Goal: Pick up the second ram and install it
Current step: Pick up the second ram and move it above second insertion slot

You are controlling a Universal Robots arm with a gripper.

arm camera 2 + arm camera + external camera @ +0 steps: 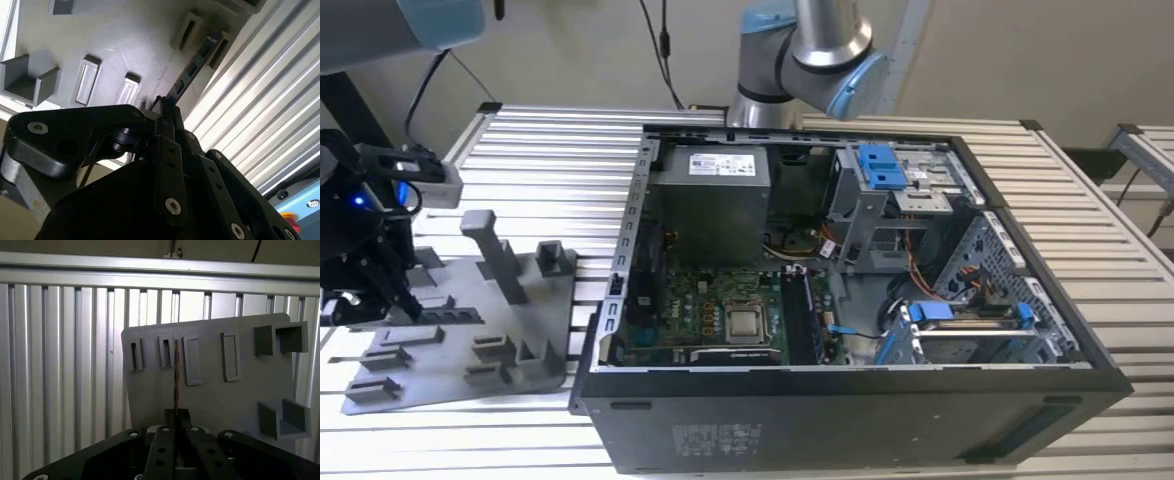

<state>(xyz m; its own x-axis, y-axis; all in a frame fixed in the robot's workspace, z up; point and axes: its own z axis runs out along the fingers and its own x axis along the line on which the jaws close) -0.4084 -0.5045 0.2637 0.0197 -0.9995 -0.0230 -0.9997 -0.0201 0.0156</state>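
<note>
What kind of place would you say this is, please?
Probably a robotics lab bench for computer assembly: an open computer case lies on a slatted metal table beside a grey tray, and the arm's tool grips the second ram.

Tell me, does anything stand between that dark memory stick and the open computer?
Nothing separates the gripper from the second ram; it grips it. Toward the computer case, on the exterior view's right, stand the upright pegs of the grey tray and the case's side wall.

Arm [807, 55]: silver tube, grey joint housings, light-blue end caps. Gripper [176, 416]: matte black link bars fastened with silver screws.
</note>
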